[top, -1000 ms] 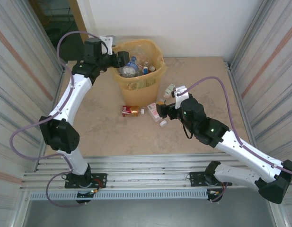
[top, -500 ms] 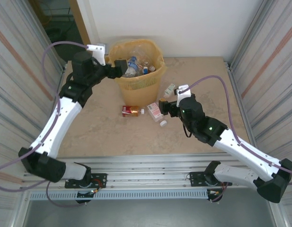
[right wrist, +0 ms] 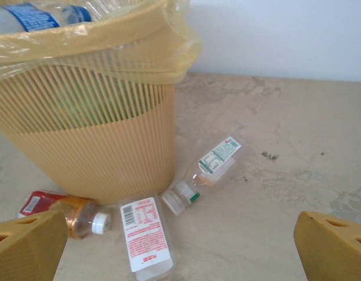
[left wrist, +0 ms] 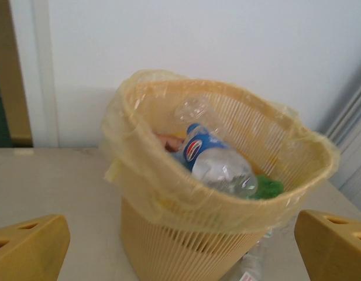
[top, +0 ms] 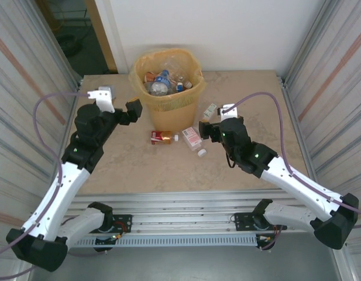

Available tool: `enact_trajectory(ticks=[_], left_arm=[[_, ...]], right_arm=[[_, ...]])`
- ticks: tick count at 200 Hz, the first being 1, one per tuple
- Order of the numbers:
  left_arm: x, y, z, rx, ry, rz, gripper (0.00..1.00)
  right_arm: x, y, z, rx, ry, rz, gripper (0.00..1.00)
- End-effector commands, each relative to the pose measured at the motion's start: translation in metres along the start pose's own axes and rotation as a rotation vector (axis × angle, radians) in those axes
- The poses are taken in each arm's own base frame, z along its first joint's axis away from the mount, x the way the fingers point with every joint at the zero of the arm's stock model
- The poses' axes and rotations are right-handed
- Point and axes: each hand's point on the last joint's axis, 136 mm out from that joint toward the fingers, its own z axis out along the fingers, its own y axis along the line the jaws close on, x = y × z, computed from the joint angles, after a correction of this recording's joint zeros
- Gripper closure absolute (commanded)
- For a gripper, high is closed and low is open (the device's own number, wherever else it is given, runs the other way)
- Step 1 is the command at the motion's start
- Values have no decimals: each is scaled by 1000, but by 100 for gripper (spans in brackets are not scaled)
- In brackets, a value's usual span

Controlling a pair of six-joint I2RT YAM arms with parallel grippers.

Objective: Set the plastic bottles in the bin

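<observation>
Labels: no brand name or wording could be read. A clear plastic bottle with a blue label (left wrist: 210,153) bearing a red-and-white oval mark lay on top of the load in the tapered orange-yellow lattice bin with a yellow bag liner (left wrist: 168,246). Green plastic showed beside it.

On the table, three bottles lay near the bin's base (right wrist: 92,140):
- a clear flat bottle with a red-and-white label and a barcode (right wrist: 146,234);
- a red-labelled bottle with a white cap (right wrist: 57,211);
- a clear bottle with a white-and-green label (right wrist: 215,161).

The left gripper (top: 131,112) stood just left of the bin. Its yellow fingers (left wrist: 28,249) were spread wide and held nothing. The right gripper (top: 205,130) hung above the table bottles. Its fingers (right wrist: 332,246) were equally wide apart and also held nothing.

Change over the last second: the left gripper had been over the bin's rim and had since drawn back toward its base. The right arm had shifted only slightly. The three table bottles had not moved.
</observation>
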Motion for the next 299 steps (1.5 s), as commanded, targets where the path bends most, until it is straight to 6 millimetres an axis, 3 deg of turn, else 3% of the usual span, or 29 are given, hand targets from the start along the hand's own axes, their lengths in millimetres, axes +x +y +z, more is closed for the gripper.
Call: enact_trajectory(ticks=[1, 91, 132, 185, 242, 299], left_arm=[[0, 13, -10, -60, -62, -21, 1], [67, 49, -27, -182, -24, -68, 1], [74, 62, -35, -227, -56, -97, 1], [81, 75, -39, -271, -51, -134, 1], [85, 78, -37, -284, -38, -144, 1], [90, 79, -33, -283, -18, -150, 1]], right_arm=[[6, -5, 11, 53, -5, 25, 3], [49, 17, 58, 83, 165, -108, 2], [72, 26, 84, 74, 283, -108, 2], [127, 53, 115, -56, 506, -107, 2], [177, 55, 137, -61, 644, -140, 1], [202, 45, 150, -38, 707, -133, 4]])
